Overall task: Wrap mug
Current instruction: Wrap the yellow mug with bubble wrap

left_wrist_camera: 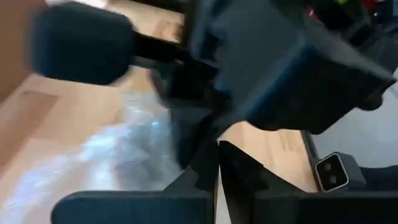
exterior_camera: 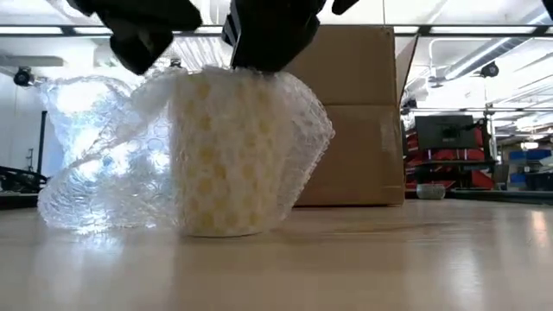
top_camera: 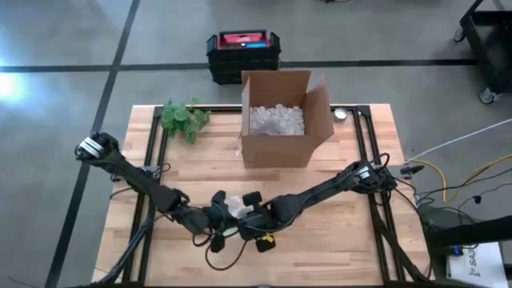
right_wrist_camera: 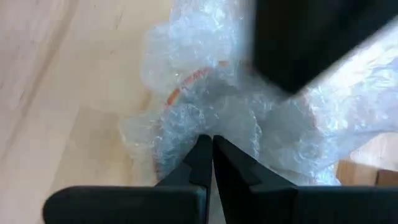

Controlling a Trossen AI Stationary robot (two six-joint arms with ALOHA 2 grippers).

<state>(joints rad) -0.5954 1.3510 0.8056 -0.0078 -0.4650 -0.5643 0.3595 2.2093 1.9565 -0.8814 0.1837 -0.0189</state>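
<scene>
Mug: the mug (exterior_camera: 220,155) stands upright on the near part of the table, yellowish through its cover, and both arms are crowded right over it.
Bubble wrap: bubble wrap (exterior_camera: 112,164) hugs the mug's wall and billows out loose to one side in the low view; in the right wrist view an orange rim line shows through the bubble wrap (right_wrist_camera: 205,99).
Left gripper: the left gripper (top_camera: 214,210) sits at the wrap's left edge in the high view; in its own wrist view the two fingers meet tip to tip, closed with nothing visible between them.
Right gripper: the right gripper (top_camera: 250,210) comes in from the right and is just beside the bundle; its fingers (right_wrist_camera: 200,160) are pressed together, tips at the plastic, though I cannot tell whether any film is pinched.
Table: a pale wooden table (top_camera: 360,232) on a black frame, boards running across.
Box: an open cardboard box (top_camera: 280,120) at the far middle, white packing filling inside, flaps up.
Plant: a green leafy plant (top_camera: 182,117) lies at the far left of the top.
Room: grey concrete floor with dark lines, a black case (top_camera: 243,53) with a red lid behind the table, cables on the right; strip lights and shelving show beyond in the low view.
</scene>
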